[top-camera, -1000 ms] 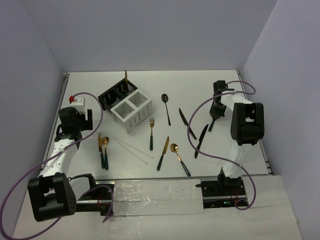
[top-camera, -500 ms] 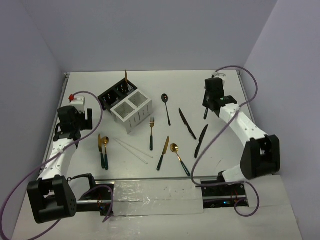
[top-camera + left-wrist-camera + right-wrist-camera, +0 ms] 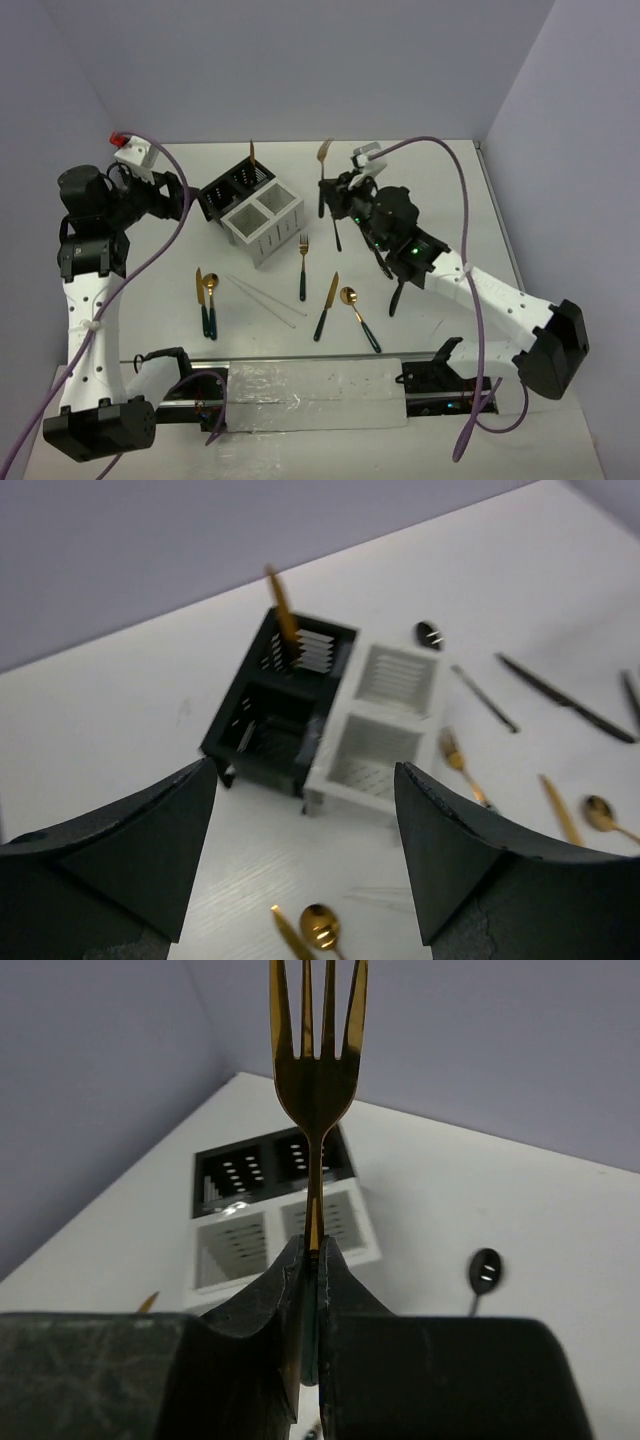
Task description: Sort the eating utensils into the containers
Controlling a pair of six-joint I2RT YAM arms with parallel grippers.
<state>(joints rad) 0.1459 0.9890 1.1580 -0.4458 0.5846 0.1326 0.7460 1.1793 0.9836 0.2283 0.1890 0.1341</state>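
My right gripper is shut on the dark handle of a gold-headed fork and holds it upright, tines up, above the table right of the boxes. In the right wrist view the fork rises from the shut gripper. The black box holds one gold utensil standing in its far compartment. The white box stands beside it. My left gripper is open and empty, raised left of the boxes. The left wrist view shows the black box and the white box between the open fingers.
On the table lie a gold fork, a gold knife, a gold spoon, a gold knife and spoon pair, two white chopsticks, a black spoon and black utensils partly under my right arm.
My right arm has swung from the far right to the centre with the fork, now held upright near the boxes. My left arm has risen and turned towards the boxes.
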